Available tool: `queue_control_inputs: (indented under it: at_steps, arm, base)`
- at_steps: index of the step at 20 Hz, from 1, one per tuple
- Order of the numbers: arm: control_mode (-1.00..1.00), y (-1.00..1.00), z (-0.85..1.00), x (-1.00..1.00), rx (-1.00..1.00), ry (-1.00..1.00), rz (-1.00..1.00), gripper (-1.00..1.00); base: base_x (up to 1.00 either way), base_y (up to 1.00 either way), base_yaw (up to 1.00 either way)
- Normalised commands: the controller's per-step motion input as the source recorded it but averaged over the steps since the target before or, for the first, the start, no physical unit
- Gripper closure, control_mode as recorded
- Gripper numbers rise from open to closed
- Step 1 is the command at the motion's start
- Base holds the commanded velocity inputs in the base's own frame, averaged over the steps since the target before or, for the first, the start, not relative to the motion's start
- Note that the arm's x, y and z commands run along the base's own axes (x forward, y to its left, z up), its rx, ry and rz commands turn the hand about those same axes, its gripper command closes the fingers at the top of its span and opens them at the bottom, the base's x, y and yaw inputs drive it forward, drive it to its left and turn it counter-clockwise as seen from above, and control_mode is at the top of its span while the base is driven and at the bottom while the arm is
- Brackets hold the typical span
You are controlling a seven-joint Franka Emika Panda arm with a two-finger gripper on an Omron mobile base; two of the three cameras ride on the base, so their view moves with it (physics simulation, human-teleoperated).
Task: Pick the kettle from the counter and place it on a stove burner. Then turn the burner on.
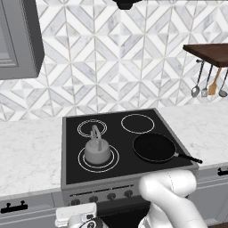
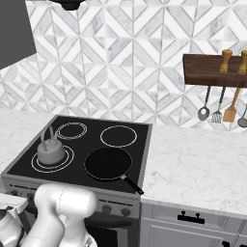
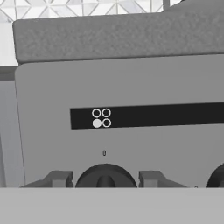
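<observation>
The pale grey kettle [image 1: 97,151] [image 2: 50,153] stands upright on the front-left stove burner [image 1: 114,160] [image 2: 68,159], the largest double ring in the black glass. White marble counter [image 1: 26,151] [image 2: 193,164] lies on both sides of the stove. My gripper [image 3: 105,180] is low at the stove's front panel, with its two fingertips [image 3: 61,178] close against either side of a dark round knob [image 3: 105,171]. Above the knob, a burner diagram has its lower-left circle filled white.
A black frying pan [image 1: 153,148] [image 2: 108,163] sits on the front-right burner, handle pointing right. Further knobs [image 1: 111,196] line the stove front. Utensils [image 2: 217,108] hang under a wooden shelf at the right. My arm's white elbow [image 1: 169,187] rises before the stove.
</observation>
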Motion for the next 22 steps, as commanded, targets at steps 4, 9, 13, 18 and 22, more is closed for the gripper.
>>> queue_control_inputs:
  at_steps: [4, 9, 13, 18, 22]
  arm:
    - [-1.0, 0.0, 0.0, 0.0, 0.0, 0.0, 0.0, 1.0]
    - [-1.0, 0.12, 0.0, 0.0, -0.15, 0.04, 0.0, 1.0]
    - [-1.0, 0.3, 0.0, 0.0, -0.29, 0.11, 0.0, 1.0]
    - [-1.0, 0.29, 0.0, 0.0, -0.34, 0.15, 0.0, 1.0]
    - [-1.0, 0.19, 0.0, 0.0, -0.37, 0.1, 0.01, 1.0]
  base:
    - [0.0, 0.0, 0.0]
    - [0.0, 0.0, 0.0]
    - [0.0, 0.0, 0.0]
    - [0.0, 0.0, 0.0]
    - [0.0, 0.0, 0.0]
